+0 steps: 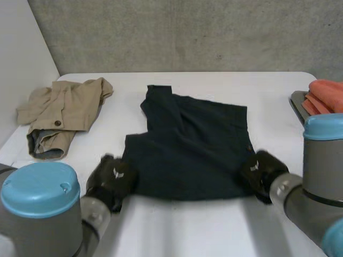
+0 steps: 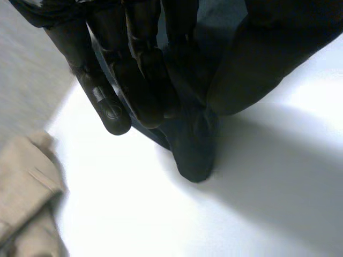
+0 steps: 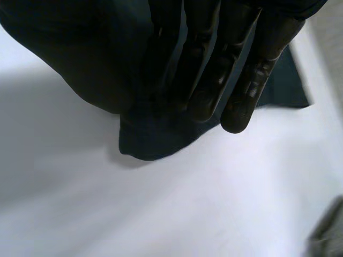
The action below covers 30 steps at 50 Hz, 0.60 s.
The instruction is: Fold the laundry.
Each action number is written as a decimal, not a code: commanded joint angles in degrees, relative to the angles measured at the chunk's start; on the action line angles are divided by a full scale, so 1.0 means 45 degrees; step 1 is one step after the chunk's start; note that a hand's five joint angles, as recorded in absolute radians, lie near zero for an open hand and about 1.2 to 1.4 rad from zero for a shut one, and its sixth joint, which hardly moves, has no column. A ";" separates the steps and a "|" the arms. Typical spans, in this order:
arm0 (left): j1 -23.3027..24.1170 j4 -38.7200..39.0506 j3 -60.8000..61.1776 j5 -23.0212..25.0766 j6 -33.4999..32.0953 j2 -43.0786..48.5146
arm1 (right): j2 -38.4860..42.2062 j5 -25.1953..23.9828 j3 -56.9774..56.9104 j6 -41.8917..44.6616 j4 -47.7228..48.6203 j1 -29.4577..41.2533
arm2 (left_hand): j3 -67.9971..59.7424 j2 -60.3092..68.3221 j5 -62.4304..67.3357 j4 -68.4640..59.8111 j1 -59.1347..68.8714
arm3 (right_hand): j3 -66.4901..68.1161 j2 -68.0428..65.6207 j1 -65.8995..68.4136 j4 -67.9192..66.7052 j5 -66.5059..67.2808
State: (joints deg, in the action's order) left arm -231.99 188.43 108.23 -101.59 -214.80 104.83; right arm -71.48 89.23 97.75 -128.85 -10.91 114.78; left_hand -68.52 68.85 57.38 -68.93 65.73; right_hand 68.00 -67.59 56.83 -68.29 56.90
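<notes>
Beige garment (image 1: 61, 115): laid crumpled at the far left of the worktop (image 1: 187, 225), well apart from the dark blue garment (image 1: 193, 150). A round button is seen on it.

Left robot hand (image 1: 111, 179): a small white emblem is carried on its back, and it cannot be read as letters. The hand is set at the near left corner of the dark blue garment. In the left wrist view that corner (image 2: 194, 152) is pinched between the nearly straight fingers (image 2: 134, 69) and the thumb.

Dark blue garment: spread mostly flat in the middle of the worktop, with a narrower part reaching away to the far side.

Right robot hand (image 1: 260, 171): the same white emblem is carried. The hand is set at the near right corner. In the right wrist view the corner (image 3: 155, 142) is nipped between the fingers (image 3: 214, 64) and the thumb.

Grey folded cloth: placed at the right edge of the worktop, with an orange cloth (image 1: 326, 95) piled on it.
</notes>
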 commanded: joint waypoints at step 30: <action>0.0029 -0.0056 -0.0202 -0.0353 0.0117 -0.1908 | -0.0464 -0.0610 0.1109 -0.1075 0.1253 -0.0389 | 1.0564 -1.0636 -1.0311 1.0656 -0.9944 | 0.2666 -0.2758 0.5148 -0.2603 0.2911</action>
State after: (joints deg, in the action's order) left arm -231.77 188.26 107.90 -103.26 -214.27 97.60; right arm -73.65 86.46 102.52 -133.74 -5.65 113.11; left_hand -20.81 20.54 9.58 -20.37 21.42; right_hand 68.01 -67.59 56.83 -68.28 56.93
